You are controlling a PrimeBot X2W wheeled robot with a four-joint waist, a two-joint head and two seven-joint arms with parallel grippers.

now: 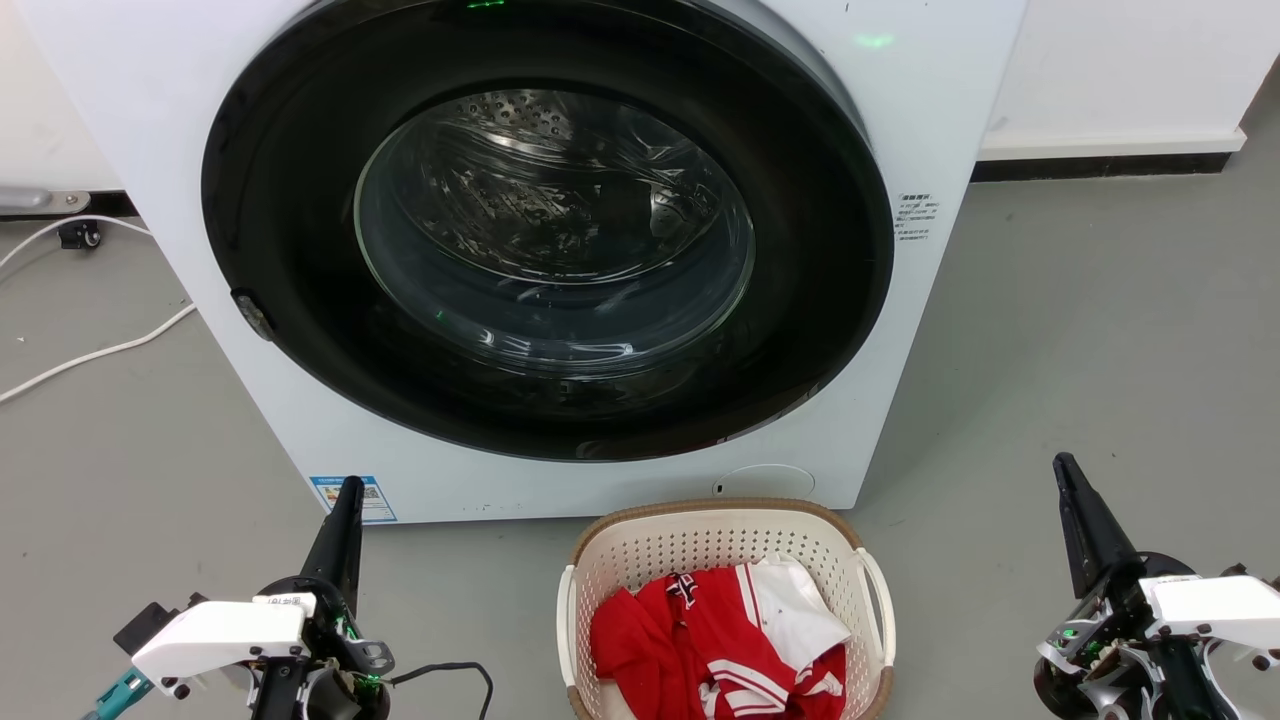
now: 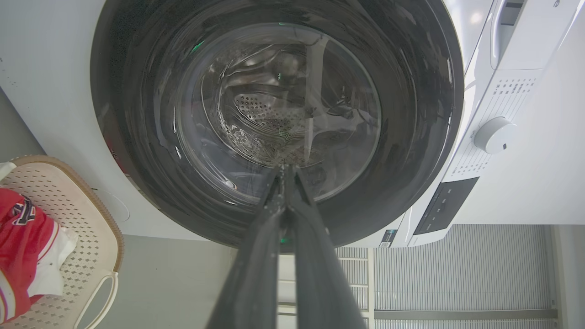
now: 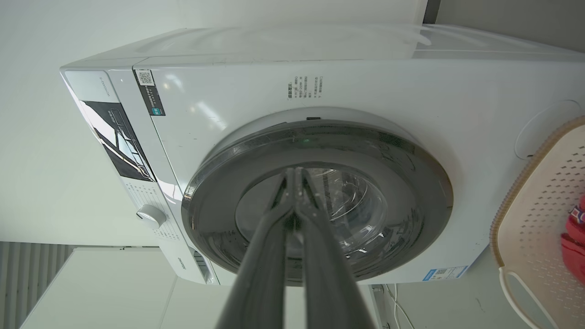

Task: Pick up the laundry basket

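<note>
Left pincer point(image 1: 350, 487), right pincer point(image 1: 1062, 462) clear of laundry basket point(image 1: 700, 506) rim

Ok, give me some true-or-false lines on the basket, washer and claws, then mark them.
1. The basket holds red and white clothes. True.
2. The left claw grips a basket handle. False: it is shut on nothing, off to the basket's left.
3. The washer door is closed. True.
4. The right claw is open. False: it is shut.
5. The basket stands on top of the washer. False: it sits on the floor in front of it.
</note>
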